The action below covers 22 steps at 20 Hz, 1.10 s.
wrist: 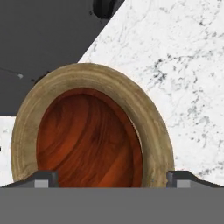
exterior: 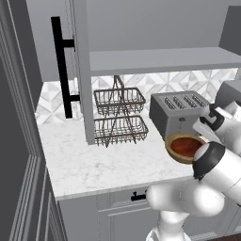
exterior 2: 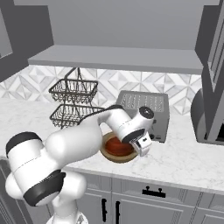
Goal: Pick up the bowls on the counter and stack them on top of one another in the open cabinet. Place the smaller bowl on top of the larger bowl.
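Note:
The smaller bowl (wrist: 87, 140), glossy reddish-brown, sits nested inside the larger bowl (wrist: 148, 118) of tan wood. The pair rests on the white marble counter (exterior 2: 188, 157) just in front of the toaster. My gripper (wrist: 111, 177) hovers right over the near rim, open, with one fingertip on each side and the rim between them. From the base views, the smaller bowl (exterior: 184, 146) (exterior 2: 117, 145) shows inside the larger bowl's rim (exterior: 170, 146) (exterior 2: 114, 157), with the gripper (exterior 2: 143, 146) at its right edge. The cabinet shelf (exterior: 160, 60) (exterior 2: 118, 59) above is bare.
A grey toaster (exterior: 176, 110) (exterior 2: 144, 105) stands directly behind the bowls. A two-tier wire rack (exterior: 117, 115) (exterior 2: 72, 103) sits to its left. The cabinet's open door (exterior: 82, 70) with its black bar handle (exterior: 61, 66) hangs left of the rack. A dark appliance (exterior 2: 199, 116) stands far right.

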{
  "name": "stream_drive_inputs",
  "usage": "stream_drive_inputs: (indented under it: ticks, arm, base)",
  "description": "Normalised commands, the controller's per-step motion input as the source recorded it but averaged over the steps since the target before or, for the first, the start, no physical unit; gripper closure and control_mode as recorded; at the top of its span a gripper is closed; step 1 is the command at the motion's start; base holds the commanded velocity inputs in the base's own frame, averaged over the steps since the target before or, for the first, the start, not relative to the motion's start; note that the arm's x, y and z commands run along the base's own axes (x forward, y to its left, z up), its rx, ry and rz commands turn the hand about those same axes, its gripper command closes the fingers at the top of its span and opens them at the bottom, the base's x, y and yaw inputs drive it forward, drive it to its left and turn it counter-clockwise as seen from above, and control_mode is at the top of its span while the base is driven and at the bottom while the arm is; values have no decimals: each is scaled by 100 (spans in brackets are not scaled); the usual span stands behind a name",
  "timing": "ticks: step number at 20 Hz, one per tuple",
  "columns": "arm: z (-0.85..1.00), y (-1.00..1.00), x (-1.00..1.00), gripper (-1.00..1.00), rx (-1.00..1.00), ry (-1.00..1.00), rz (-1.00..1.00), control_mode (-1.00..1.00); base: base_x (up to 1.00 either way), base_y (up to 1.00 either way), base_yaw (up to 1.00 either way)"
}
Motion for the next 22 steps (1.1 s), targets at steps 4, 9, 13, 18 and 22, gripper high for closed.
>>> stream_drive_inputs:
  ticks: [4,9,13,18,22]
  arm:
    - [-8,-23,-4,-100,0,0,2,-100]
    - [-33,0,0,-100,0,0,4,-100]
    - [-35,-1,0,-100,0,0,5,-100]
    - [-27,0,0,-100,0,0,4,-100]
    - [-30,2,1,-100,0,0,4,-100]
  base:
    - [0,0,0]
    - [0,0,0]
    - [0,0,0]
    - [0,0,0]
    - [0,0,0]
